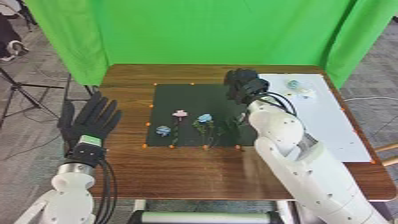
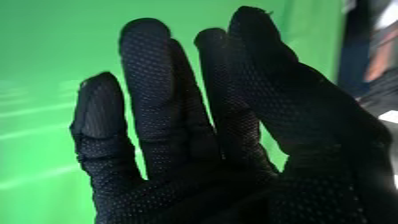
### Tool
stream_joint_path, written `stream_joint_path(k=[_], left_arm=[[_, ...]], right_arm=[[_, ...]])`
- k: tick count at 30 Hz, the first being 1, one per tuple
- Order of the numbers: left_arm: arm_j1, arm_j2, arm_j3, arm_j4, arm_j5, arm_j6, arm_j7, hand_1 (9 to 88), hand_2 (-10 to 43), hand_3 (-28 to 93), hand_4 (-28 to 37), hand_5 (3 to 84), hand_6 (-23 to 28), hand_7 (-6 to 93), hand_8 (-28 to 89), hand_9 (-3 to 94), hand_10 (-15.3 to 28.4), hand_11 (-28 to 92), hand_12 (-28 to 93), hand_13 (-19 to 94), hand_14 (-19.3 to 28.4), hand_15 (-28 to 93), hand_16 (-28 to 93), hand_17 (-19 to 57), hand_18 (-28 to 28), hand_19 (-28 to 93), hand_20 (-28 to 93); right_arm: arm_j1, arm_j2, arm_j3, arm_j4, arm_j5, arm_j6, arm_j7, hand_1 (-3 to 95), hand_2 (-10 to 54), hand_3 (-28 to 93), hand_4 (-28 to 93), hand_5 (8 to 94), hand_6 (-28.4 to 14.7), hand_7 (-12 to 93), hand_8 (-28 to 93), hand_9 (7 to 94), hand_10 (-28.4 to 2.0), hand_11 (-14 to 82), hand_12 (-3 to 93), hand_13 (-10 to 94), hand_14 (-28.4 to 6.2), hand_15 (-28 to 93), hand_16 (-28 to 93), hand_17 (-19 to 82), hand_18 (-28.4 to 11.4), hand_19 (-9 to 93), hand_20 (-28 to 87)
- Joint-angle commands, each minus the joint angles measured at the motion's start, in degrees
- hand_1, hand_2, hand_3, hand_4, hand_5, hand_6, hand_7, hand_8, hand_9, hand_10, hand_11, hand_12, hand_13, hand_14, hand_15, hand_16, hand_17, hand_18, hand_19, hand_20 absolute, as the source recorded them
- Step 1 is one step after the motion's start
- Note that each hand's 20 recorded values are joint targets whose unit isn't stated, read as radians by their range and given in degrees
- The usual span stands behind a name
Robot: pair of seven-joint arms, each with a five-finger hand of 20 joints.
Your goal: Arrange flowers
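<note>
On the dark mat (image 1: 195, 95) lie a pink flower (image 1: 180, 114), a light blue flower (image 1: 205, 118) and a bluish flower (image 1: 163, 131), with green stems toward the near edge. More pale flowers (image 1: 307, 93) rest on the white sheet (image 1: 324, 120) at the right. My right hand (image 1: 242, 86) is over the mat's far right corner, beyond the flowers on the mat. In the right wrist view my right hand (image 2: 204, 185) is open, its fingers nearly straight and holding nothing. My left hand (image 1: 87, 120) is open beside the table's left edge, left of the mat.
The brown wooden table (image 1: 169, 172) surrounds the mat. A green curtain (image 1: 213, 32) hangs behind the far edge. The right forearm crosses the near right part of the table, over the white sheet. A tripod (image 1: 35, 100) stands on the floor at the left.
</note>
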Motion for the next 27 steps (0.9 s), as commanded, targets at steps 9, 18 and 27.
stream_joint_path(k=[9, 18, 27], left_arm=[[0.8, -0.52, -0.95, -0.29, 1.43, -0.78, -0.31, 22.6, 16.6, 71, -28.3, 40.1, 7.2, 15.1, -9, 33.1, 13.4, 21, 10, 25, 14.4, 39, -8, -3.9, 13.6, 35, 11], [1.2, -0.56, -0.91, -0.53, 1.05, -0.71, 0.29, 25.4, 13.7, 71, -28.3, 40.0, 7.3, 15.3, -9, 33.0, 13.3, 22, 10, 25, 14.4, 40, -8, -3.9, 13.5, 35, 10], [0.9, -1.27, -0.62, -0.35, 1.56, -1.00, -0.61, 25.5, 14.0, 71, -28.3, 40.1, 7.3, 15.4, -10, 33.5, 13.4, 22, 10, 26, 14.4, 40, -9, -4.0, 13.5, 35, 10]], right_arm=[[5.4, 8.4, 6.5, 10.3, 4.7, -12.2, 8.2, 47.0, -9.5, 83, -28, 49.2, -4.7, 17, -13, 46.6, -14.5, 10.4, 12.9, 43, -14.2, 48, 16, 29, -21.8, 80, 34], [7.1, 8.0, 4.6, 16.2, 4.6, -11.8, 8.1, 49.2, -9.5, 82, -28, 44.7, -5.9, 15, -12, 42.2, -14.2, 10.0, 12.5, 42, -14.7, 47, 14, 28, -22.1, 80, 33], [6.5, 6.9, 4.6, 21.1, 4.7, -12.8, 5.8, 52.0, -9.5, 81, -28, 42.6, -5.0, 15, -12, 42.0, -10.3, 12.2, 11.0, 44, -12.9, 47, 13, 29, -21.6, 80, 32]])
